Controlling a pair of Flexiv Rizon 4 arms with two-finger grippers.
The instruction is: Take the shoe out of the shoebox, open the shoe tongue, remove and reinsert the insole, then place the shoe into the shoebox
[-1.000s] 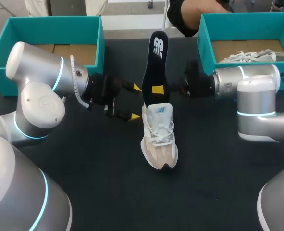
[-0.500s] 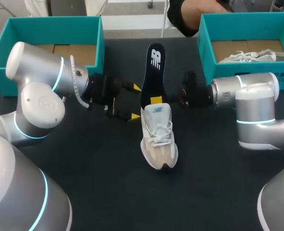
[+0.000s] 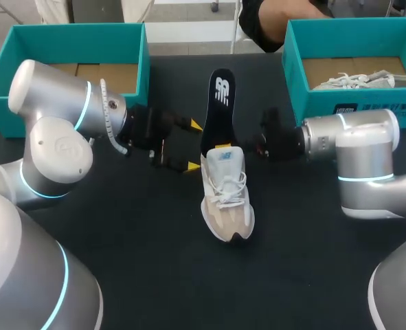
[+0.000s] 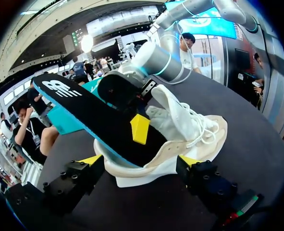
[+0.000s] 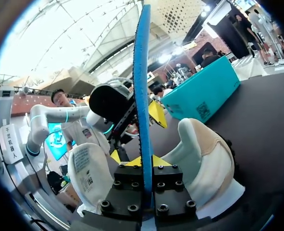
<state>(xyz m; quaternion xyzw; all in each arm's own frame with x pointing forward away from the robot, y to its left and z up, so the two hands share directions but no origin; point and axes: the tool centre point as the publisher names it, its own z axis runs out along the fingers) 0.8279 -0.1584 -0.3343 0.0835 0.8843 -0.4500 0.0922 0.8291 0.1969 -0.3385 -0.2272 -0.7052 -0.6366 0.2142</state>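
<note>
Right end effector (image 3: 223,146): clenched on the black insole (image 3: 218,103), gripping its thin edge from both sides just above the shoe's collar, at 3 o'clock of the heel. Left end effector (image 3: 193,146): released, fingers spread wide, straddling the heel from 9 o'clock. Change from a second ago: the insole sits lower, its foot sunk deeper into the white-and-beige shoe (image 3: 227,199), which stands on the tabletop (image 3: 154,240), toe to 6 o'clock, between both end effectors, insole slanting up toward 12 o'clock.
</note>
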